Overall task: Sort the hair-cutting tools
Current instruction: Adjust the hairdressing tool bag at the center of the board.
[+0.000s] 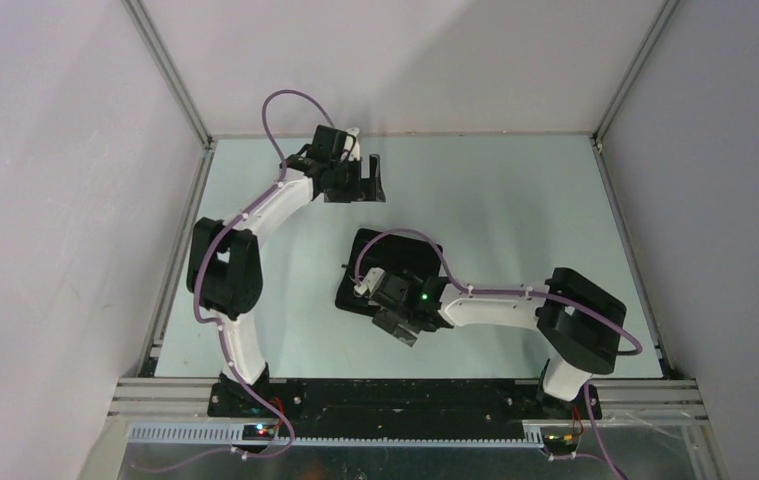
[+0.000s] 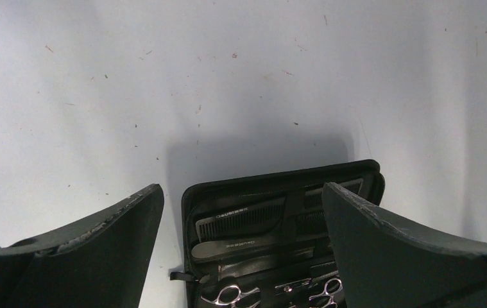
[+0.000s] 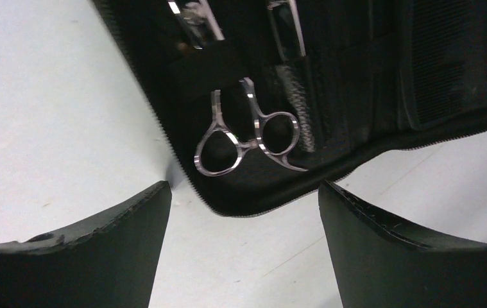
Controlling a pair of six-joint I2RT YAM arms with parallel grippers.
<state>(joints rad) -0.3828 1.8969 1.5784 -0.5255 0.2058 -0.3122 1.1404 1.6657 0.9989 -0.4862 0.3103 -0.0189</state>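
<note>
A: Where do the scissors (image 3: 247, 138) sit?
B: Just ahead of the right gripper (image 3: 242, 192), blades tucked into the open case (image 3: 350, 128) — rings left exposed, probably for grasping. Its fingers stand wide, empty.
A: The left gripper (image 2: 242, 189)?
B: Wide too, empty — combs (image 2: 240, 218) pocketed ahead of it.

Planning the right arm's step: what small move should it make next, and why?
Probably lower the right gripper onto the scissors: its jaws stand open and empty, and the ring handles lie just ahead, blades tucked into the open case.
</note>
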